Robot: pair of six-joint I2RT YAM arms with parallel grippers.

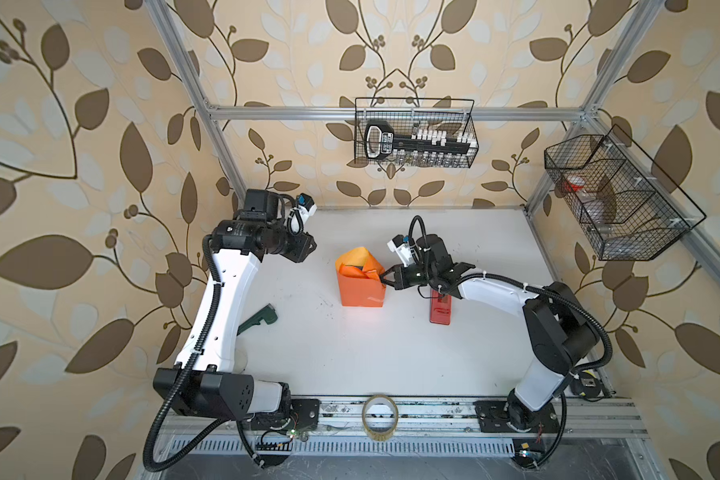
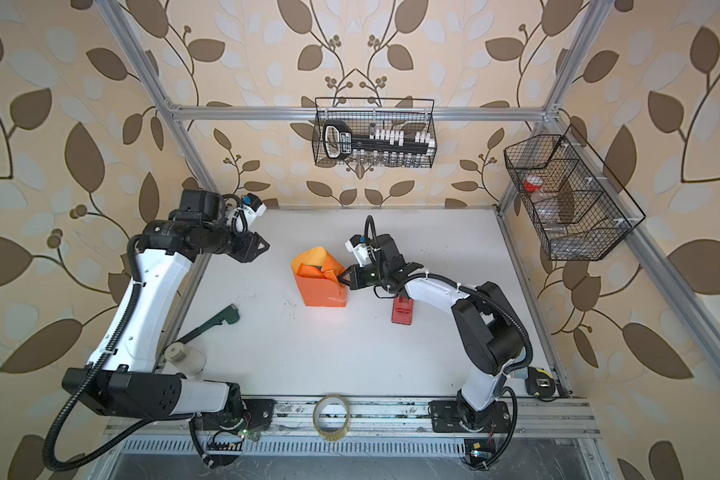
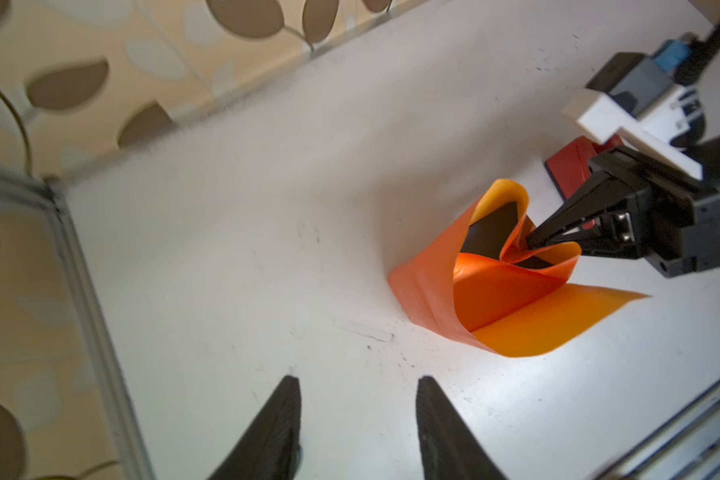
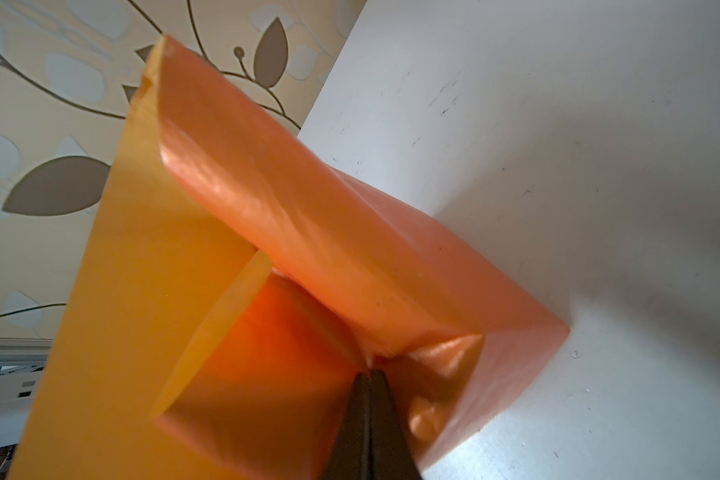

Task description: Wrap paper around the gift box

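In rear basket [image 1: 416, 99], tool [image 1: 412, 143] label unreadable; right gripper [image 1: 382, 277] jaws pinching paper [image 1: 360, 289].

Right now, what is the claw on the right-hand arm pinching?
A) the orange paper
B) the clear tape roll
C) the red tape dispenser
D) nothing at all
A: the right gripper is shut on a fold of the orange paper. The red tape dispenser lies apart from its fingertips, and the tape roll sits far off at the front.
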